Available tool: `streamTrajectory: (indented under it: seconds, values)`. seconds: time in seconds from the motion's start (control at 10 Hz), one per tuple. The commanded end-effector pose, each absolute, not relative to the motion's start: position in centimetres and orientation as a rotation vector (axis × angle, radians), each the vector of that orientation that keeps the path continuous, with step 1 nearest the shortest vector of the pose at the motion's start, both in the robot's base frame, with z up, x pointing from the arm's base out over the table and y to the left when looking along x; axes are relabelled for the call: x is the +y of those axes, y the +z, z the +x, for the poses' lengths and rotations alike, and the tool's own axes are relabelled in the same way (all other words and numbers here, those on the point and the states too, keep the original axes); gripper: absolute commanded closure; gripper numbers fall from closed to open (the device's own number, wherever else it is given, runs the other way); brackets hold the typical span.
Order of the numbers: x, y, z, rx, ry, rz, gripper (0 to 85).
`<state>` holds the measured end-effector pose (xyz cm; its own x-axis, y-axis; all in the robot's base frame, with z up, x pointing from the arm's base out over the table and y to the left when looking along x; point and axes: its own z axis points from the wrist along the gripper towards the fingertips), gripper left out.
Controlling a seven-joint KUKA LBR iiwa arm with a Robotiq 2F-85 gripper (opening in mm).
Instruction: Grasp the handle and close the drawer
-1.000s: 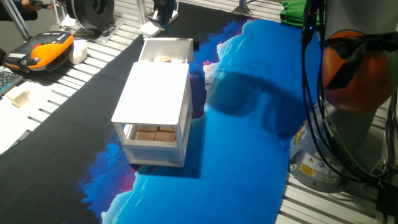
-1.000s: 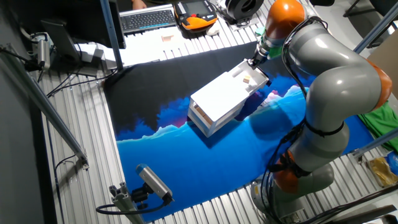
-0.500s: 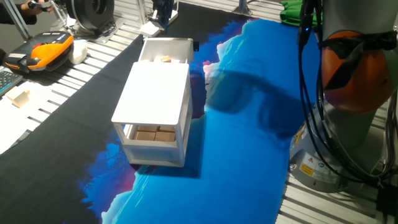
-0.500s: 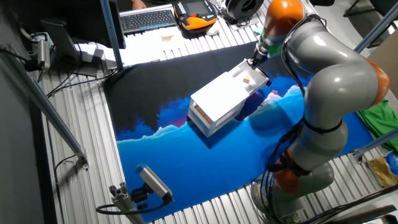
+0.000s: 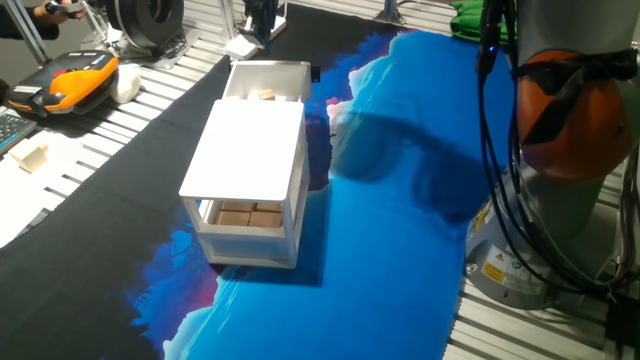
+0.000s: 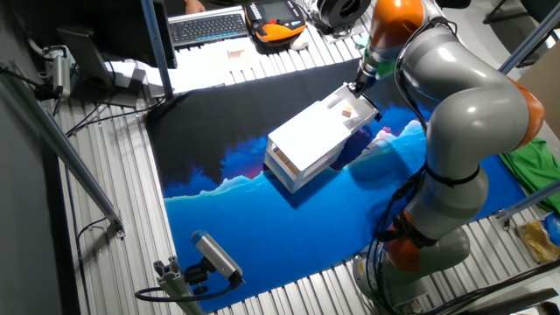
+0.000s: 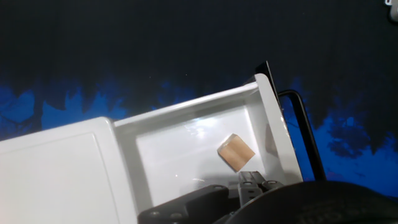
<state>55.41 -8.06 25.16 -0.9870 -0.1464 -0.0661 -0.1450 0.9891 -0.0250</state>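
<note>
The white two-tier cabinet [image 5: 250,150] stands on the black and blue cloth; it also shows in the other fixed view [image 6: 306,140]. Its upper drawer [image 5: 268,72] is pulled out toward the far side and holds one tan block [image 5: 265,96]. In the hand view the open drawer [image 7: 186,143], the tan block [image 7: 236,153] and the thin black handle [image 7: 303,130] on the drawer's front show from above. My gripper [image 6: 360,81] hovers over the drawer's outer end, apart from the handle. Its dark body fills the bottom of the hand view [image 7: 252,182]; the finger gap does not show.
Tan wooden blocks [image 5: 248,214] fill the cabinet's lower tier. An orange and black device [image 5: 75,78] and a small wooden piece [image 5: 32,155] lie at the left. A keyboard [image 6: 206,26] lies at the back. The robot base [image 5: 560,200] and cables stand at the right.
The arm has shifted very slightly near the drawer's outer end. The drawer and the cabinet have not moved.
</note>
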Motion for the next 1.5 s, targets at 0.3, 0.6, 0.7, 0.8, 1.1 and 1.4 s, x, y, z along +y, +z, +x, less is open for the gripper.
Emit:
streamTrajectory:
  seconds: [0.3, 0.6, 0.7, 0.8, 1.1, 1.4]
  values:
    - [-8.1, 25.1, 55.4, 3.059, -0.027, -0.249, 85.0]
    - [-8.3, 25.0, 55.4, 3.055, -0.026, -0.263, 85.0]
    - [-8.3, 25.0, 55.4, 3.053, -0.021, -0.258, 85.0]
    - [-8.4, 25.1, 55.5, 3.053, -0.012, -0.258, 85.0]
    - [-8.8, 25.1, 55.9, 3.055, -0.005, -0.261, 85.0]
    - [-9.8, 25.3, 56.8, 3.056, 0.0, -0.273, 85.0]
